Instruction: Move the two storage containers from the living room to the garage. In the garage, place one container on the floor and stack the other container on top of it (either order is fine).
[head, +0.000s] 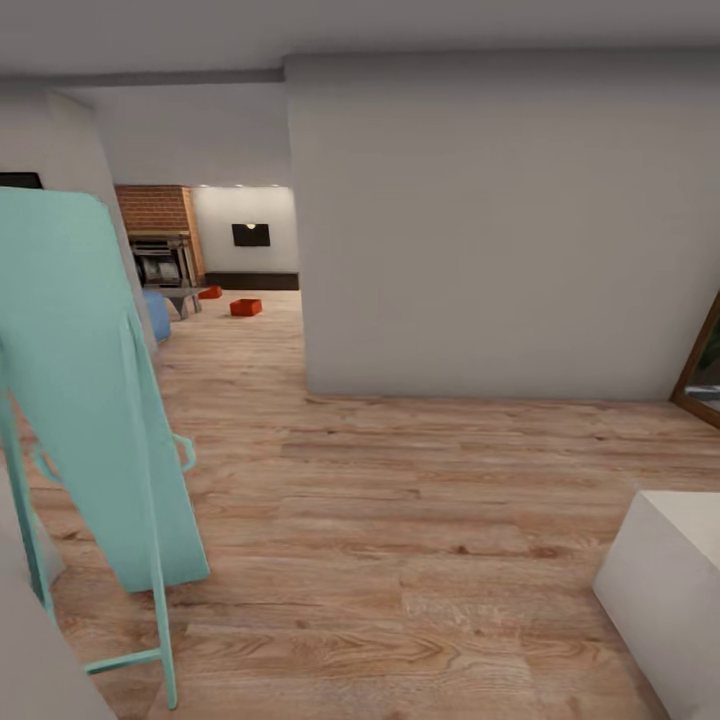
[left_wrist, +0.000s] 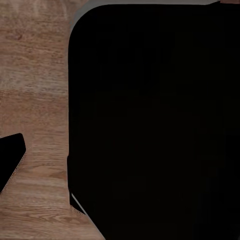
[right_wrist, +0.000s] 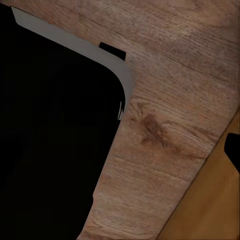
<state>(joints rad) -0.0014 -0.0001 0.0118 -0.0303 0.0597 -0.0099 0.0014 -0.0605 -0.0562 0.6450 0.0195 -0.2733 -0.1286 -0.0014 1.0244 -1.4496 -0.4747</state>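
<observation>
Far down the hall, 2 bins (head: 245, 307) (head: 210, 292) on the wood floor (head: 400, 520) near the fireplace (head: 158, 225); cannot tell either gripper's state.

This is a home: a hallway with a light wood-plank floor (head: 400, 520) and plain grey-white walls (head: 480, 220) opens onto a living room (head: 225, 260). There a red brick fireplace (head: 155, 215), a black wall TV (head: 250, 235) above a long low dark cabinet (head: 252, 281), and 2 orange-red storage containers (head: 245, 307) on the planks look domestic. A free-standing turquoise panel stands nearby.
</observation>
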